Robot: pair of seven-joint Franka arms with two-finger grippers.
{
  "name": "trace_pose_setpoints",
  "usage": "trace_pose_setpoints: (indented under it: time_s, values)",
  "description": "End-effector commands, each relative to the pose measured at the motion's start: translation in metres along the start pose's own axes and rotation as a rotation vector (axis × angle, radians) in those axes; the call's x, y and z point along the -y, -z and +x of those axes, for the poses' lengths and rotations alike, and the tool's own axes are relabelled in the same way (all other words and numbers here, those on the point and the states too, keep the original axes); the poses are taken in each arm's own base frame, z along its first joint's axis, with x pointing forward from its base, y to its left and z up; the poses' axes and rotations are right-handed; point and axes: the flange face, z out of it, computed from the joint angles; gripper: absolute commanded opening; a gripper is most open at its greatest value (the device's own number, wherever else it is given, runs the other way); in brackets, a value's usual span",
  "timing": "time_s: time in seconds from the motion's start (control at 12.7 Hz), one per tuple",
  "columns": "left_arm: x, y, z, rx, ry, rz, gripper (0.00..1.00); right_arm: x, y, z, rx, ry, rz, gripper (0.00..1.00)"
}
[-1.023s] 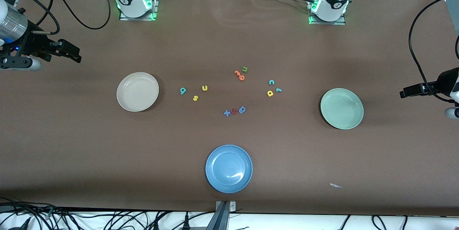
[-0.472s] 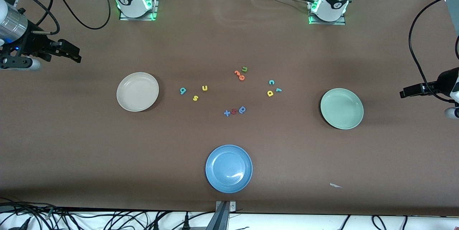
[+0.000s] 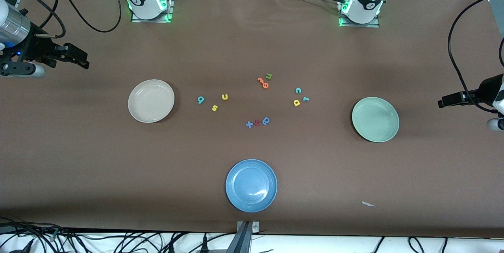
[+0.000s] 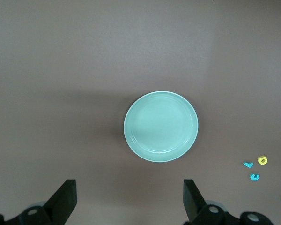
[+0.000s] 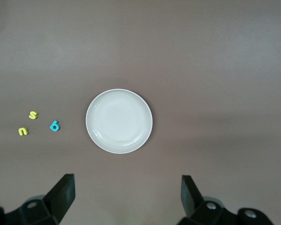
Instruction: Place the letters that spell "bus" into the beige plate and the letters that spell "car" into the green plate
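The teal b, yellow u and yellow s lie beside the empty beige plate. The teal c, teal r and yellow a lie toward the empty green plate. My right gripper hangs open and empty at the right arm's end of the table, looking down on the beige plate. My left gripper hangs open and empty at the left arm's end, with the green plate below it.
An empty blue plate sits near the front edge. Orange letters and a green u lie mid-table. Blue letters with a red one lie nearer the camera. A white scrap lies near the front.
Nothing has moved.
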Motion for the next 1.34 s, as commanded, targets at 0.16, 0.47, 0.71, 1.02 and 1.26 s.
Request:
trace_pose_setpoints:
  time_s: [0.16,0.47,0.71,1.02,1.26]
  values:
    - [-0.002,0.006,-0.005,-0.003,0.008,-0.012,1.0,-0.001,0.005,-0.006,0.0,0.012,0.011,1.0]
    - [-0.012,0.003,-0.004,0.002,-0.005,-0.016,1.0,-0.001,0.004,-0.006,0.001,0.012,0.011,1.0]
    - [-0.017,-0.001,-0.004,0.013,-0.014,-0.018,1.0,-0.001,0.004,-0.006,0.001,0.012,0.011,1.0]
    - [-0.026,-0.004,-0.006,0.038,-0.032,-0.018,1.0,-0.001,0.005,-0.006,0.0,0.012,0.011,1.0]
    - [-0.026,-0.004,-0.006,0.037,-0.032,-0.018,1.0,-0.001,0.004,-0.006,0.001,0.012,0.011,1.0]
